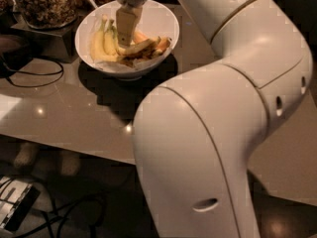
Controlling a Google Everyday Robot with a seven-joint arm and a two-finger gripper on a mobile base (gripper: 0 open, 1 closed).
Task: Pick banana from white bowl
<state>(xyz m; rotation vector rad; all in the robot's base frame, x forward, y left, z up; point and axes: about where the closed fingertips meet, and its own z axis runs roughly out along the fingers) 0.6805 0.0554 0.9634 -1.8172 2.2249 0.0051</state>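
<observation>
The white bowl (163,21) stands on the table at the top of the camera view. Several bananas lie in it. The plump pale yellow banana (96,46) lies along the bowl's left side. Slimmer orange-tinged bananas (144,46) lie across the middle and right. My gripper (126,29) reaches straight down into the bowl, between the pale bananas and the orange-tinged ones, touching or just above them. Its tip hides part of the fruit beneath it.
A glass jar of brown nuts (45,3) stands on a dark stand left of the bowl. A black cable (30,78) loops on the grey table (74,118). My large white arm (223,113) fills the right half. Gear lies on the floor (15,207).
</observation>
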